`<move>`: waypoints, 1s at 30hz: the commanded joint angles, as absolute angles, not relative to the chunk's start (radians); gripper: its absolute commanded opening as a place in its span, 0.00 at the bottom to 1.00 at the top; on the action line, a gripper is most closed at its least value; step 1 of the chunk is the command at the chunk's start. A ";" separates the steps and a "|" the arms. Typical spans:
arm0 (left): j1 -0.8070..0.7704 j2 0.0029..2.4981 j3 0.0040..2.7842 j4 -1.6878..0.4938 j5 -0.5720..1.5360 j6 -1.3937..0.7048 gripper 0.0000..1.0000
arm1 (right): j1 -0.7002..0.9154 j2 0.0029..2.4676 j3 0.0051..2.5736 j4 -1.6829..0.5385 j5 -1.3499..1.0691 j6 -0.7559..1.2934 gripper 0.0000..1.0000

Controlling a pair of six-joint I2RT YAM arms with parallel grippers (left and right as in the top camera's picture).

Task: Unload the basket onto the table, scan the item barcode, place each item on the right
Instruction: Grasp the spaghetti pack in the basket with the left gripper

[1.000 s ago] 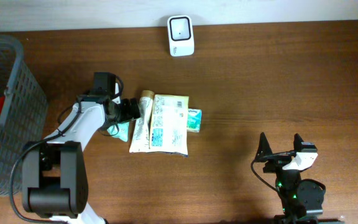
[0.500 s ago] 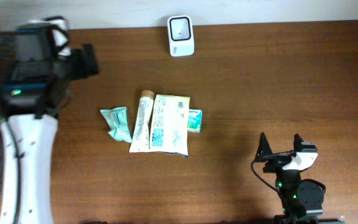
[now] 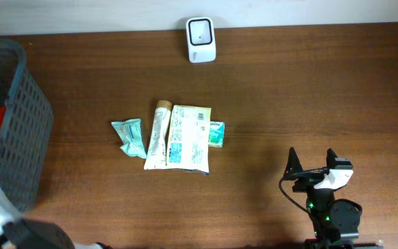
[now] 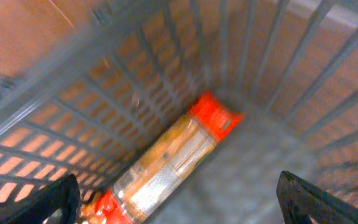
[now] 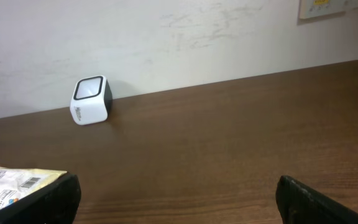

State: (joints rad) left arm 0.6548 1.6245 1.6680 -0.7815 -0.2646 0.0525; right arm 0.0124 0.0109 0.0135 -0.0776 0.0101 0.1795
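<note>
We can read no word, brand or number anywhere. The white packet (image 3: 188, 138) carries blocks of fine print and a barcode-like patch, the scanner (image 5: 91, 101) has a short line of lettering on its side, and the wall plate (image 5: 324, 7) bears small marks, all too small for us to make out. The orange packet (image 4: 173, 158) in the basket (image 4: 303, 50) is too blurred to read.

Overhead is looking straight down on the whole table (image 3: 309, 90). Left wrist is peering closely into the left basket (image 4: 135, 81). Right wrist is facing low toward the far scanner (image 5: 91, 99), sharing it with overhead.
</note>
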 commanded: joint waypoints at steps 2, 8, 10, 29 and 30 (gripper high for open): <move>0.700 1.782 1.670 -0.784 -0.238 0.305 0.99 | 0.020 0.006 0.006 -0.080 0.012 0.176 0.99; 0.741 1.910 1.669 -0.786 -0.220 0.399 0.97 | 0.020 0.006 0.006 -0.080 0.012 0.176 0.99; 0.746 1.948 1.669 -0.778 -0.221 0.435 0.97 | 0.020 0.006 0.006 -0.080 0.012 0.176 0.99; 0.804 2.185 1.669 -0.683 -0.239 0.566 0.73 | 0.020 0.006 0.006 -0.080 0.012 0.176 0.99; 0.804 2.191 1.669 -0.685 -0.239 0.566 0.66 | 0.020 0.006 0.006 -0.080 0.012 0.176 0.99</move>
State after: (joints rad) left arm 0.8017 2.1593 1.6669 -0.6838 -0.2413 0.5591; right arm 0.0124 0.0109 0.0135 -0.0776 0.0101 0.1802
